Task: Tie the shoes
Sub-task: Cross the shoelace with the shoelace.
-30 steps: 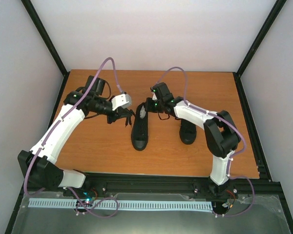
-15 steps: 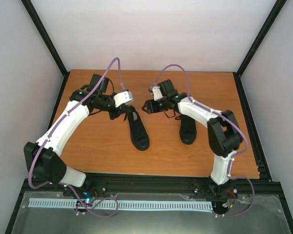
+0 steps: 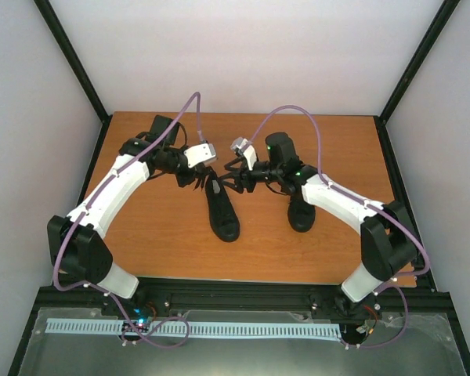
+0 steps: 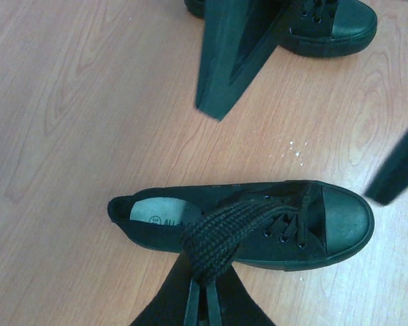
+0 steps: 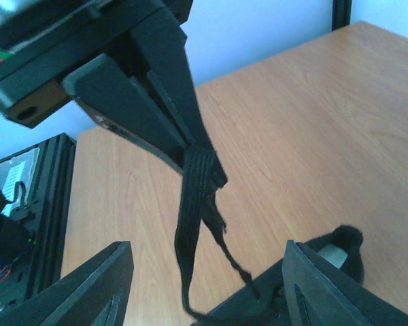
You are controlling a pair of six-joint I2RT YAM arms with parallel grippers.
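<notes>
One shoe [image 4: 336, 221] below: left gripper [image 4: 205, 293] clamps its laces [image 4: 224, 231] overhead; right gripper [image 5: 207, 278] spread wide, empty, alongside.

Both arms [image 3: 110, 196] bowed inward, claws close together.
The left claw [image 4: 205, 299] is pinched fully together, tips angled down; the right claw [image 5: 207, 282] is spread wide, just beside it and facing it.

The overhead camera looks steeply down on the whole worktop [image 3: 164, 235] from above its near edge. The left wrist camera faces down, close over one shoe [image 4: 296, 239]. The right wrist camera looks sideways, sharing its lace [image 5: 196, 197].
</notes>
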